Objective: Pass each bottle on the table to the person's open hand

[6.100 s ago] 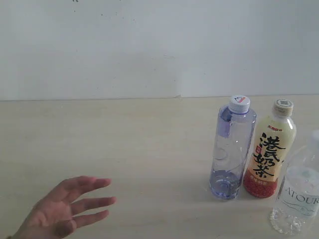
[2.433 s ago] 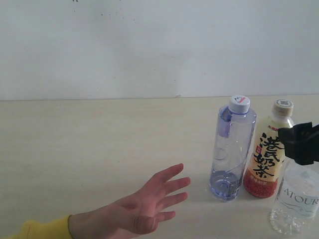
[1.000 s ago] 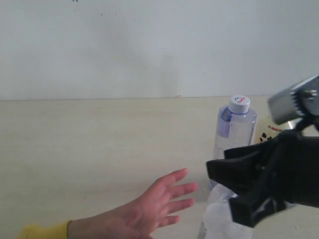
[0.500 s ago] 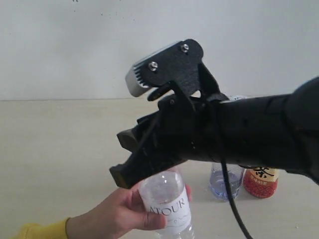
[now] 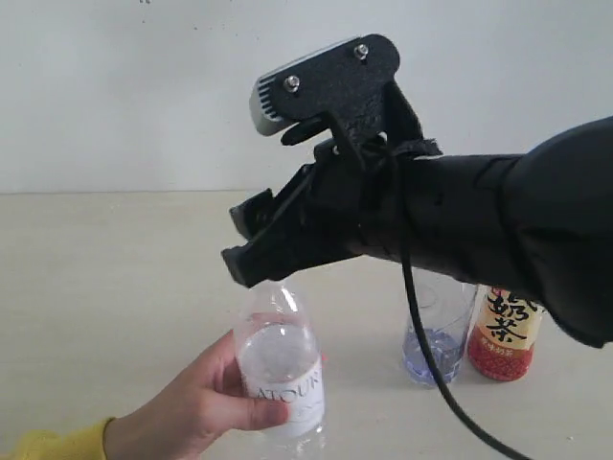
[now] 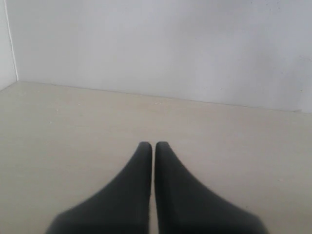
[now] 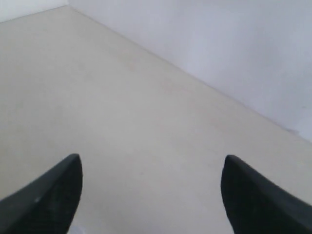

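Note:
The clear "ATOUR" water bottle stands upright in the person's hand, which wraps around it; a yellow cuff shows at the bottom left. My right gripper hovers just above and left of the bottle's top. It is open, and the right wrist view shows its gripper with nothing between the wide-apart fingers. Behind my right arm stand the bluish-purple bottle and the cream milk-tea bottle, with only their lower parts visible. My left gripper is shut over bare table.
My thick black right arm spans the right half of the exterior view above the two standing bottles. A white wall rises behind the pale tabletop.
My right gripper carried the ATOUR bottle leftward to the hand, then let go and rose off its top. The hand closed round the bottle and drew it slightly up and left.

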Available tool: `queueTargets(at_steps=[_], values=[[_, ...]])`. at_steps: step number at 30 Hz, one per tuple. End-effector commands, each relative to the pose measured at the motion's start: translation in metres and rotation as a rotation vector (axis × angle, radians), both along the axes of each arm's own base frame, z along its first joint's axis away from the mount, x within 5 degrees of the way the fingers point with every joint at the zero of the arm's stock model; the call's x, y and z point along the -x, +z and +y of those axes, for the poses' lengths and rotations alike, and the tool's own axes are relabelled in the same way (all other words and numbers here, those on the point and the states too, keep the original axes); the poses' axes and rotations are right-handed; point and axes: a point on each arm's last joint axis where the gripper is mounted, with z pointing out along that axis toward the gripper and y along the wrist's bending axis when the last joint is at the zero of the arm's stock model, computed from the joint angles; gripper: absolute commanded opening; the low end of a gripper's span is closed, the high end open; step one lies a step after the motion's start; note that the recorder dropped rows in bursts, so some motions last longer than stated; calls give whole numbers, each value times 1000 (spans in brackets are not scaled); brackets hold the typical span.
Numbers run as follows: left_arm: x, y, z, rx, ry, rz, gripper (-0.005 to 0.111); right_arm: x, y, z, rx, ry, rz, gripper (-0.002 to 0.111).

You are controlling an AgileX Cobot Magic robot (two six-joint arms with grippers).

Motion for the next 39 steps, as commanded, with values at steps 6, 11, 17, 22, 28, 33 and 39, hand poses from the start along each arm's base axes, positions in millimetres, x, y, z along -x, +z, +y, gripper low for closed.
queueTargets(at_steps=[6, 11, 17, 22, 28, 33, 39], values=[[0, 2, 0, -7, 2, -10, 4, 14, 69, -82, -9, -372, -314, 73], [0, 2, 0, -7, 2, -10, 4, 52, 60, -141, -55, -539, -233, 73], [0, 2, 0, -7, 2, -10, 4, 58, -3, -157, 4, -632, -152, 73], [0, 2, 0, -7, 2, -10, 4, 54, -19, -154, -13, -646, -155, 73], [0, 2, 0, -7, 2, -10, 4, 32, -32, -160, -20, -668, -103, 73], [0, 2, 0, -7, 2, -10, 4, 26, -33, -161, -59, -579, -77, 73], [0, 2, 0, -7, 2, -10, 4, 13, -41, -162, -46, -535, -28, 73]])
